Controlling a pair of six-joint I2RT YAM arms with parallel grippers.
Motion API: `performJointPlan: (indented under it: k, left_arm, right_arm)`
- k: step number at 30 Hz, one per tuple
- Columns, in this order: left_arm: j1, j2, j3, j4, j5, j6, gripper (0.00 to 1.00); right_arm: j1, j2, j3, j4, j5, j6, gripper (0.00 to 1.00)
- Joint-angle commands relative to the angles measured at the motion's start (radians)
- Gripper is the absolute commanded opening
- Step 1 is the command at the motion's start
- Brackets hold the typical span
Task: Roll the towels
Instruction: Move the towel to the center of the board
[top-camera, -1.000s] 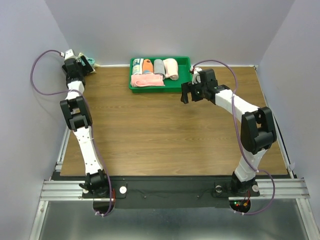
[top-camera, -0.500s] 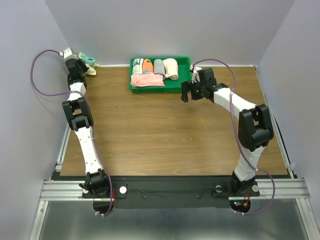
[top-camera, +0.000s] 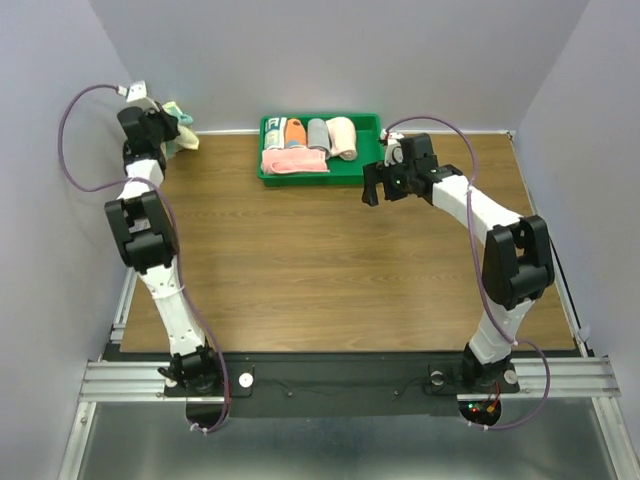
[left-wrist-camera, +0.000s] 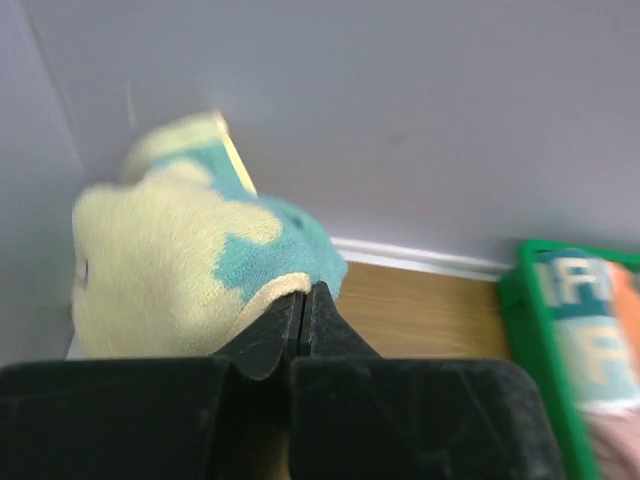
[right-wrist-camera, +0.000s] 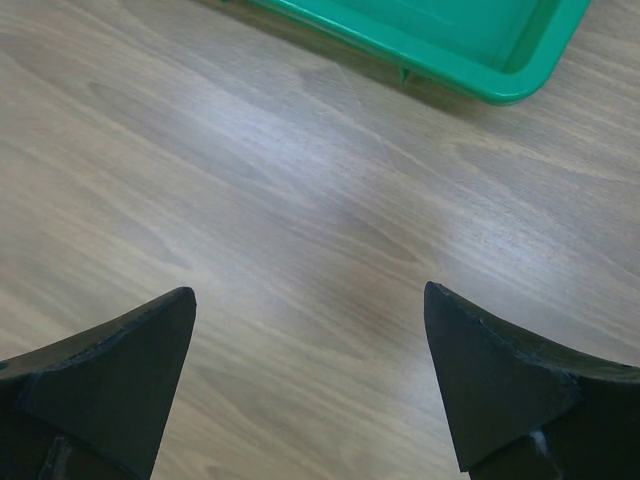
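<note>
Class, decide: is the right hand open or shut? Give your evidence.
Open. The right hand shows its fingers wide apart, bare table between them.

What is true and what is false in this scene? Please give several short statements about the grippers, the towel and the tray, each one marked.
1. The left gripper is shut on the teal and yellow towel. True.
2. The right gripper holds a towel. False: it is open and empty above the table.
3. The green tray holds several rolled towels. True.
4. The teal and yellow towel lies flat on the table. False: it is bunched up in the left gripper.
</note>
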Motion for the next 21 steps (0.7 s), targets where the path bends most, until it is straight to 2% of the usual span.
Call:
performJointPlan:
  k: [1, 2, 5, 6, 7, 8, 9, 10, 12, 13, 15, 16, 20, 21]
  left_arm:
    - [0.012, -0.439, -0.094, 0.035, 0.109, 0.112, 0.00]
    - [0.012, -0.481, -0.104, -0.066, 0.135, 0.141, 0.00]
    - [0.015, -0.628, -0.109, -0.238, 0.154, 0.276, 0.00]
    - [0.015, -0.661, -0.106, -0.352, 0.178, 0.315, 0.00]
    - [0.014, -0.728, -0.110, -0.407, 0.203, 0.399, 0.00]
    - [0.015, -0.759, -0.109, -0.474, 0.296, 0.461, 0.00]
    - [0.014, -0.788, -0.106, -0.619, 0.347, 0.522, 0.00]
    - [0.012, -0.844, -0.096, -0.693, 0.390, 0.594, 0.00]
    - [-0.005, -0.904, -0.102, -0.812, 0.418, 0.725, 0.00]
    - [-0.029, -0.962, -0.116, -0.920, 0.425, 0.765, 0.00]
    - [-0.064, -1.024, -0.150, -1.019, 0.442, 0.887, 0.00]
    - [-0.130, -1.088, -0.200, -1.100, 0.436, 0.921, 0.00]
    - [-0.348, -1.227, -0.351, -1.260, 0.373, 1.095, 0.00]
    - [-0.376, -1.245, -0.375, -1.344, 0.381, 1.183, 0.00]
  right_arm:
    - [-0.008, -0.123, 0.057, -0.067, -0.082, -0.043, 1.00]
    - [-0.008, -0.152, 0.061, -0.080, -0.099, -0.052, 1.00]
    - [-0.009, -0.199, 0.063, -0.121, -0.113, -0.060, 1.00]
    - [-0.009, -0.225, 0.071, -0.136, -0.118, -0.064, 1.00]
    - [-0.012, -0.241, 0.072, -0.164, -0.121, -0.067, 1.00]
    - [-0.012, -0.258, 0.072, -0.178, -0.133, -0.072, 1.00]
    - [-0.012, -0.274, 0.071, -0.193, -0.136, -0.078, 1.00]
    - [-0.015, -0.308, 0.063, -0.204, -0.138, -0.083, 1.00]
    - [-0.015, -0.348, 0.048, -0.235, -0.136, -0.093, 1.00]
    - [-0.018, -0.382, 0.028, -0.253, -0.138, -0.099, 1.00]
    - [-0.020, -0.417, 0.008, -0.272, -0.164, -0.104, 1.00]
    - [-0.020, -0.432, -0.004, -0.287, -0.176, -0.107, 1.00]
    - [-0.020, -0.492, -0.052, -0.333, -0.216, -0.099, 1.00]
    - [-0.023, -0.518, -0.079, -0.339, -0.231, -0.101, 1.00]
